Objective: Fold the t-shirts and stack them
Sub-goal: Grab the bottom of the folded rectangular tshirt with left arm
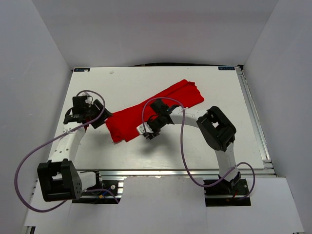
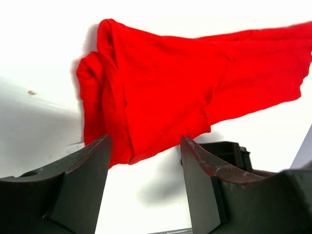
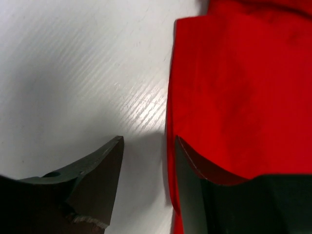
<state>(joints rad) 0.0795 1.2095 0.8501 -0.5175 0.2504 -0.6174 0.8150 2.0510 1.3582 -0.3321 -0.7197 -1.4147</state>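
The plain bright red short-sleeved cloth t-shirt [image 1: 134, 119] lies gathered into a long, rumpled band on the white table [image 1: 146, 78], roughly at its middle; its long axis runs on a diagonal, the nearer end pointing toward the left arm's side and the farther end toward the table's far right; layered folds show at both ends; no neck label can be made out.

At the nearer, left end sits the left gripper [image 1: 105, 120], just beside the cloth; in the left wrist view its jaws stand apart with bare table between them, and the t-shirt [image 2: 170, 92] lies just past the fingertips, not held; the left arm rises from its base at the near left corner and bends inward toward that end.

The right gripper [image 1: 147, 132] is at the band's near long edge, about midway along it; its jaws are spread, one finger [image 3: 97, 165] over bare table, the other [image 3: 204, 170] over the edge of the t-shirt [image 3: 243, 87], nothing pinched; the right arm climbs from its base, elbows near the right side and reaches leftward over the cloth.
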